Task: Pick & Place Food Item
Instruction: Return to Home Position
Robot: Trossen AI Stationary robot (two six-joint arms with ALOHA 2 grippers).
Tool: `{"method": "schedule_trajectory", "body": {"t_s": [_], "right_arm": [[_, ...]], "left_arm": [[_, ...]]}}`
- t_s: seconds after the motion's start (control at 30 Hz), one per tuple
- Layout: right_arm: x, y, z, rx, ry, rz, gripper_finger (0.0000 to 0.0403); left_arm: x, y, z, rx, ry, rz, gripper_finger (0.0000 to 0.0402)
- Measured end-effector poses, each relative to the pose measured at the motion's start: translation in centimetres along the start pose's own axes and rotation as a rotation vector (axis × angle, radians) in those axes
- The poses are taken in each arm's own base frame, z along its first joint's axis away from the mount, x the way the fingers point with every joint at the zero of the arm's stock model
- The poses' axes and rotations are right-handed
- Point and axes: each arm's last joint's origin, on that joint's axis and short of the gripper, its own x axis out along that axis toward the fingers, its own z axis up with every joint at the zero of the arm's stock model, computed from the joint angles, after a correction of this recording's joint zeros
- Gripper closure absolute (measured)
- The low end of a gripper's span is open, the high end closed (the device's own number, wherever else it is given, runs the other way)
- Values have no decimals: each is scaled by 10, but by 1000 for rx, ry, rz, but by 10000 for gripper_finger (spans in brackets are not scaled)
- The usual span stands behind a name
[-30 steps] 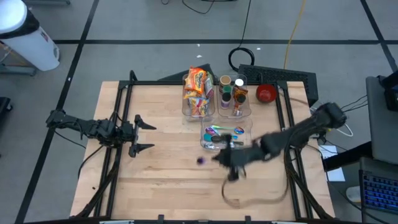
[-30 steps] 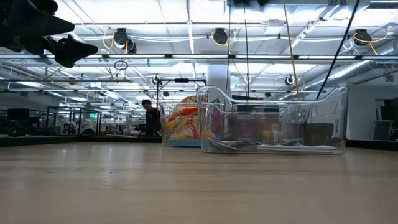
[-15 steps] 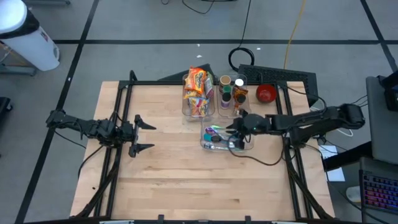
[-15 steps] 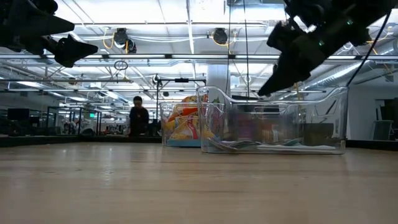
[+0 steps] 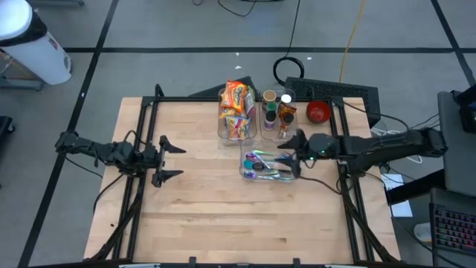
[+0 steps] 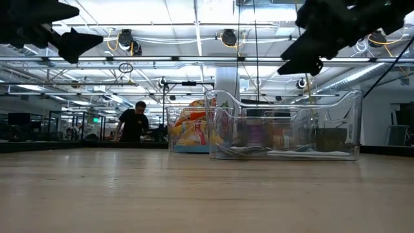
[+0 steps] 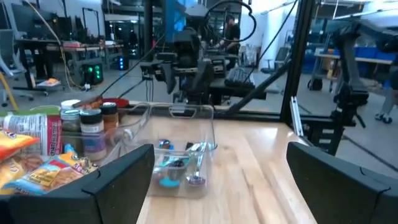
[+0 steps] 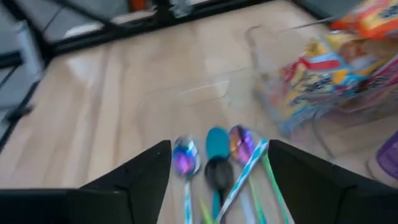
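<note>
Where the high view looks down on the table [image 5: 201, 216], the spoons [image 5: 265, 161] lie inside the clear bin [image 5: 244, 173]. The right gripper [image 5: 291, 152] hangs over the bin's right end, fingers spread wide and empty. The left gripper [image 5: 172, 161] waits well to the bin's left, also wide open. A snack bin [image 5: 236, 112] and a jar bin [image 5: 279, 112] stand just behind the bin, and a red bowl [image 5: 318, 112] sits behind it to the right.

In the low view the spoons [image 6: 272, 152] lie flat on the floor of the bin [image 6: 291, 116]. The right gripper [image 6: 307, 55] is above the bin and the left gripper [image 6: 68, 42] is high and far to its left. A person [image 6: 134, 123] stands in the room beyond, left of the bin.

In the left wrist view that gripper's wide fingers [image 7: 118, 180] frame the bin [image 7: 199, 130], spoons [image 7: 177, 165] inside.

In the right wrist view the spoon bowls [image 8: 217, 155] show between its wide fingers [image 8: 143, 177], with the snack bin [image 8: 323, 81] just past the bin.
</note>
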Motion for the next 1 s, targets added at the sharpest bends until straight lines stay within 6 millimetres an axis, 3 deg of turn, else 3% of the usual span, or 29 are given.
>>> {"method": "schedule_trajectory", "body": {"t_s": [0.17,0.3,0.57,0.7,1.0], "right_arm": [[-27,0,-2,-113,35,111,132],[-40,-3,-14,-142,-141,160,132],[-50,-18,-59,-92,-268,143,136],[-58,-24,-70,-86,-349,100,132],[-66,-32,-91,-96,-418,105,135]], "left_arm": [[0,0,3,6,-33,1,27],[0,1,4,60,-56,29,27],[-2,5,-21,23,-109,98,27],[-5,10,-25,1,-81,228,27],[-9,13,-29,19,-49,250,27]]}}
